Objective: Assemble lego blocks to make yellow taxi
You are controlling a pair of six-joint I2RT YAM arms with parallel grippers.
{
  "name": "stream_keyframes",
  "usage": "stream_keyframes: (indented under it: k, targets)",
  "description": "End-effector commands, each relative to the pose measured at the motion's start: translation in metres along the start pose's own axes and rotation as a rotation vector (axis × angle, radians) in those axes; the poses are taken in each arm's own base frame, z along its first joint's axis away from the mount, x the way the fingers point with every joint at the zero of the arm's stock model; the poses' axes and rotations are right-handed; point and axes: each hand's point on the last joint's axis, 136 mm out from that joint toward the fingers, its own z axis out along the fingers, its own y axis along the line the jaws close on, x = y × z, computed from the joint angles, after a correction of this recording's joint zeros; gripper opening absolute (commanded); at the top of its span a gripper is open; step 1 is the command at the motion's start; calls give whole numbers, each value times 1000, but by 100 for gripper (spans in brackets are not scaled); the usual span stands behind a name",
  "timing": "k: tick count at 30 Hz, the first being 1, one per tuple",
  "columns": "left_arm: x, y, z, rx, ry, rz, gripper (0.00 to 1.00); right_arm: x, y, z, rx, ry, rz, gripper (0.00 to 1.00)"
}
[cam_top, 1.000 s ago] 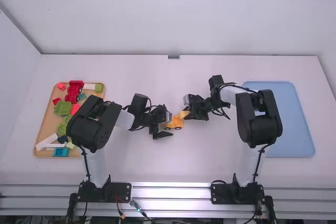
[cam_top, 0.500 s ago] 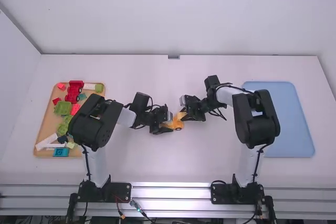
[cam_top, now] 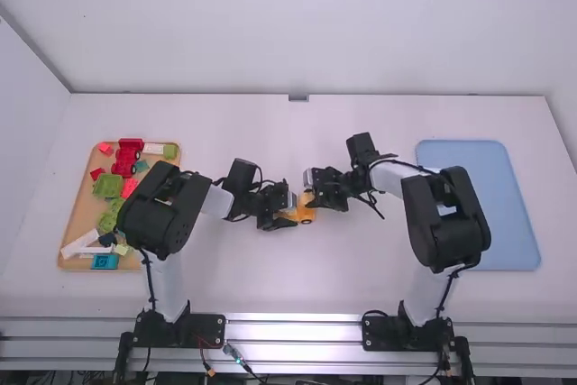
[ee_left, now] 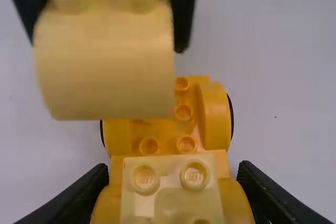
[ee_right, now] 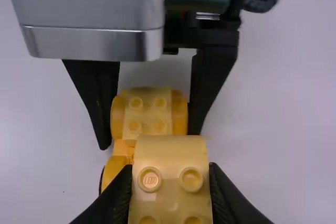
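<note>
Near the table's middle, my left gripper holds the orange toy car from its left side. In the left wrist view, my left gripper is shut around the car's end, which carries a pale yellow studded block; the car's open studded part lies beyond. Above that part, tilted, hangs a light yellow curved block. My right gripper is over the car's right part, and in the right wrist view the right gripper is shut on this curved block.
On the far left a wooden tray holds red, green, white and blue pieces, partly under the left arm. A blue tray lies at the right beside the right arm. The two grippers are very close together.
My left gripper has shut around the car's end, its fingers having stood wider apart. The right gripper has moved left with the light yellow block, over the car.
</note>
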Motion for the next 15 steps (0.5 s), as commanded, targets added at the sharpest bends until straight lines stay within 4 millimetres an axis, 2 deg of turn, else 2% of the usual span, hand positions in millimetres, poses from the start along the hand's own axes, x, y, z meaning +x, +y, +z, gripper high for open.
stream_keyframes:
  k: [1, 8, 15]
  targets:
    - [-1, -2, 3, 14, -5, 13, 53, -1, 8, 3, -9, 0, 18, 17]
    - [-1, -3, 3, 17, -3, 8, 52, 5, 9, 5, 11, -1, 65, 16]
    - [-1, -3, 3, 17, -3, 9, 53, 6, 3, -1, 27, -6, 75, 17]
